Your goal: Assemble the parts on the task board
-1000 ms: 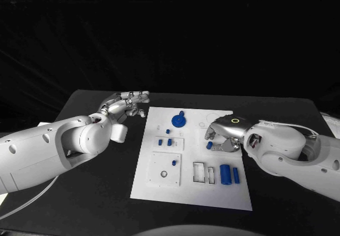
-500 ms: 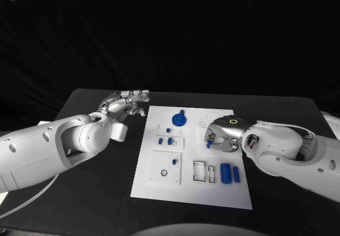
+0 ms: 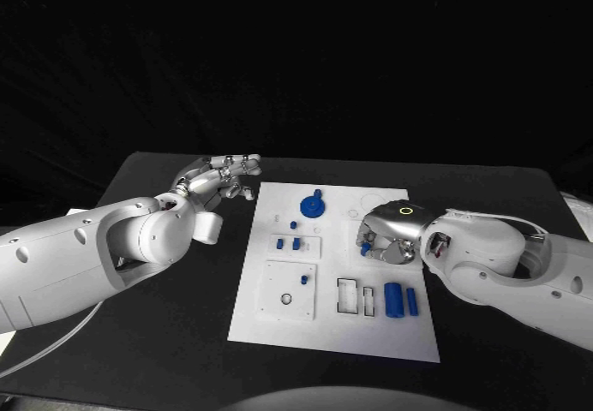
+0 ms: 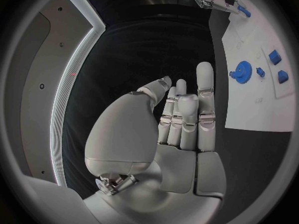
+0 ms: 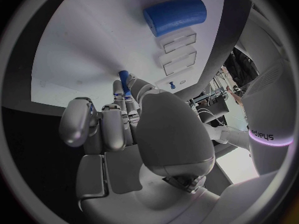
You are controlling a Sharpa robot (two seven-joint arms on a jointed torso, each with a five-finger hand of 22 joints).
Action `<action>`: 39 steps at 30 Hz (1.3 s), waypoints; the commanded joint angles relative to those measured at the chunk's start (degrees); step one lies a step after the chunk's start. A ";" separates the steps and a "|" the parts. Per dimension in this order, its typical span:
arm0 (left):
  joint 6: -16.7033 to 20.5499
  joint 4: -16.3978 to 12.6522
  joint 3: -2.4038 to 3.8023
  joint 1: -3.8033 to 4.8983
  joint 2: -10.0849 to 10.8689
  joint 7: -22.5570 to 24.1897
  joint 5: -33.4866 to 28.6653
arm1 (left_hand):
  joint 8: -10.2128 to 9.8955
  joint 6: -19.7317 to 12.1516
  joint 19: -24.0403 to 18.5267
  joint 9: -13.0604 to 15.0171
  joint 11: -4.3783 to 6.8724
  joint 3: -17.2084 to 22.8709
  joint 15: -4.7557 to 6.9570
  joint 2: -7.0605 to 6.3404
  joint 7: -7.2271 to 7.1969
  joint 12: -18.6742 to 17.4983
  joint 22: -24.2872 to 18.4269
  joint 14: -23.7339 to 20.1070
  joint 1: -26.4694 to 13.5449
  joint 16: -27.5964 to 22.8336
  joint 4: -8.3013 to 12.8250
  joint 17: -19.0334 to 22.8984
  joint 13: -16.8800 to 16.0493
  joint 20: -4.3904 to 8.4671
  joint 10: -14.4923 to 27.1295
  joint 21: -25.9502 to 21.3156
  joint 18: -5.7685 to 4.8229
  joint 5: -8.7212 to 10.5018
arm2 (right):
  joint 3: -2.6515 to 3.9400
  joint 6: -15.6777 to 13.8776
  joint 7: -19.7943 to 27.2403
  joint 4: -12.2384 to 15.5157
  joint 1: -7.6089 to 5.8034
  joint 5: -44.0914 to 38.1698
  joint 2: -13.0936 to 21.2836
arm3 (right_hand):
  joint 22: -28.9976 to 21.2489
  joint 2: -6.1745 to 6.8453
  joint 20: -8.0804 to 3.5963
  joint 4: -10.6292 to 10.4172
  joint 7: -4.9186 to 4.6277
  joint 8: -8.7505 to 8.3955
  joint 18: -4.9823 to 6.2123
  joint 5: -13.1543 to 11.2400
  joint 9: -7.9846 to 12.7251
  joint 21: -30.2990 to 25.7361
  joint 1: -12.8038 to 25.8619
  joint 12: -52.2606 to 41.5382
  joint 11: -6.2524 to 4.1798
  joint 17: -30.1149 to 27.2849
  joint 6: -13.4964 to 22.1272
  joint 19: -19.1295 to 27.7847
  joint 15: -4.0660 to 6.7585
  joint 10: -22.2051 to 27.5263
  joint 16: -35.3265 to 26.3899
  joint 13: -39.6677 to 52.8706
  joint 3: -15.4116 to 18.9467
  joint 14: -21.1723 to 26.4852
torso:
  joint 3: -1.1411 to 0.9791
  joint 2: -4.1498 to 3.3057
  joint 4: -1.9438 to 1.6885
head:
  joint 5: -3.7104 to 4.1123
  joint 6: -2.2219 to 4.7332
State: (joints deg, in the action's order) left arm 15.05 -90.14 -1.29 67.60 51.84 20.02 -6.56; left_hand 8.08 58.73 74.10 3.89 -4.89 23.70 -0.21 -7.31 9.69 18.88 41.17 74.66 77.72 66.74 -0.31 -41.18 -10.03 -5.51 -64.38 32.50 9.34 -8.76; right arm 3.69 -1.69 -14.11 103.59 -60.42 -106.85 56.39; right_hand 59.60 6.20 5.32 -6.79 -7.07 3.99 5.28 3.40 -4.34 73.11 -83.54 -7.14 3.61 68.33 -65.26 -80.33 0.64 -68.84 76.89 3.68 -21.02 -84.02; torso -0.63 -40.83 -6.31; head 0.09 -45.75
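Silver right hand [image 3: 386, 233]: hangs palm-down over the task board [image 3: 333, 342], right of the blue gear [image 3: 312, 207], fingers curled together.
Held part: a small blue peg [image 5: 124, 78] pinched at the fingertips, long axis along the fingers, tip toward the board.
Left hand [image 3: 220, 181]: over the black desk [image 3: 148, 342] just left of the board, fingers apart and nearly straight, holding nothing.
Blue cylinder [image 3: 393, 300]: lying on the board near its right edge, lengthwise.

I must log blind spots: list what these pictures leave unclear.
- Head view: the right hand covers most of the small blue part it pinches; its shape is unclear.
- Head view: the small blue pegs on the task board are too small to show fine detail.
- Right wrist view: the fingers hide the part's lower end.
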 commanded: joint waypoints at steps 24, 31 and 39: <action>-0.74 0.34 0.02 0.02 -0.22 0.05 -0.19 | 0.32 -0.52 -0.13 0.05 0.00 -0.24 0.16 0.56 -0.06 0.76 -0.08 -0.51 0.56 0.07 0.23 0.11 -0.21 -0.09 0.69 -0.32 1.05 -0.09 | 0.02 -3.84 -0.79 3.73 -2.30 11.03 3.57 | 1.11 -1.57 -1.02 -0.34 0.66 1.04 0.27 -0.36 -0.78 0.91 0.80 0.95 -0.75 1.05 -2.85 -0.40 1.12 -3.46 1.16 0.22 -2.43 -2.65 | 0.04 0.07 0.05 | 0.37 0.18; -0.69 0.39 0.02 0.02 -0.31 0.24 -0.19 | 0.38 -0.53 -0.12 0.05 0.01 -0.16 0.16 0.67 -0.05 0.92 -0.08 -0.52 0.71 0.10 0.31 0.11 -0.25 -0.08 0.77 -0.32 1.05 -0.11 | 0.04 -4.86 0.34 7.28 -2.73 15.15 2.89 | 0.80 -1.17 -1.09 -0.35 0.52 0.86 0.33 -0.36 -0.79 0.75 1.11 1.38 -0.67 0.81 -2.70 -0.30 1.11 -3.40 1.04 0.16 -2.37 -2.60 | -0.05 -0.03 0.01 | -0.14 0.02; -0.92 0.42 0.02 0.02 -0.57 0.25 -0.19 | 0.38 -0.53 -0.12 0.05 0.01 -0.16 0.16 0.67 -0.05 0.92 -0.08 -0.52 0.71 0.10 0.31 0.11 -0.25 -0.08 0.77 -0.32 1.05 -0.11 | -0.01 -6.00 2.14 9.02 -1.67 12.52 -1.23 | 0.73 -1.10 -1.09 -0.35 0.49 0.81 0.34 -0.35 -0.79 0.71 1.18 1.48 -0.65 0.77 -2.66 -0.28 1.10 -3.38 1.03 0.15 -2.37 -2.60 | 0.09 0.07 -0.03 | -0.77 -0.29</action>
State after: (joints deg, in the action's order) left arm 15.06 -89.68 -1.30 67.60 51.42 19.82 -6.56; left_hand 8.08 58.73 74.10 3.89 -4.90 23.70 -0.08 -7.01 9.69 19.52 41.18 74.53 78.02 66.73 -0.32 -41.14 -10.23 -5.51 -63.98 32.50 9.34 -8.76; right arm 3.71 -6.67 -13.59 112.43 -62.36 -93.69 55.55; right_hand 60.38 5.12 4.50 -7.27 -6.49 4.57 5.29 2.89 -4.98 73.89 -82.80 -5.91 2.78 69.19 -67.62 -80.74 1.44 -71.88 77.89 3.92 -23.19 -84.03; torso -0.58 -40.79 -6.34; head -0.46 -46.01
